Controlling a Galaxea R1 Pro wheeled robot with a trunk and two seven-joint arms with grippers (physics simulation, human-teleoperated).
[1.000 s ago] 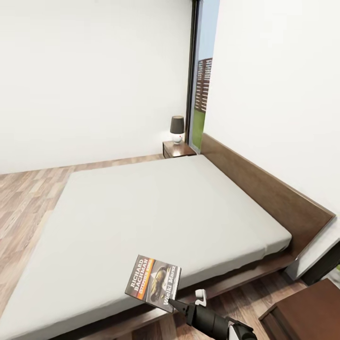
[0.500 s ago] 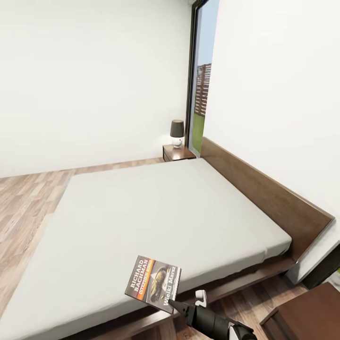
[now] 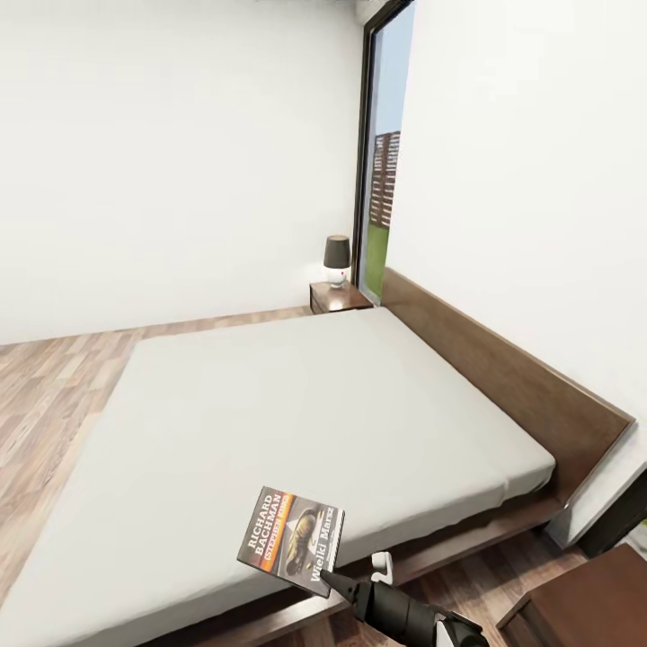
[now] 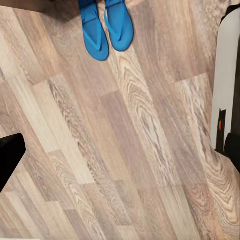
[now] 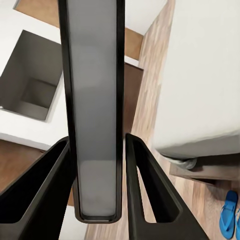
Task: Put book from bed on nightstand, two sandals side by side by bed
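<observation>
The book (image 3: 292, 537), dark with an orange band, hangs tilted over the near edge of the bed (image 3: 296, 404), with my right gripper (image 3: 326, 575) shut on its lower corner. In the right wrist view the book's grey edge (image 5: 95, 100) stands clamped between both fingers (image 5: 150, 190), and the mattress (image 5: 200, 75) lies beside it. One nightstand (image 3: 337, 295) stands at the far end of the headboard, another (image 3: 584, 600) at the lower right. The two blue sandals (image 4: 95, 30) (image 4: 119, 24) lie side by side on the plank floor. My left gripper (image 4: 120, 160) hangs open above bare floor.
A small dark-shaded lamp (image 3: 337, 256) sits on the far nightstand, beside a tall window (image 3: 382, 171). The dark headboard (image 3: 503, 368) runs along the right wall. Wood floor (image 3: 54, 377) stretches left of the bed. One blue sandal (image 5: 230, 215) shows under the bed's edge.
The whole head view has shifted, so the bed and far nightstand sit a little lower and smaller. The book and right gripper keep the same place in the picture.
</observation>
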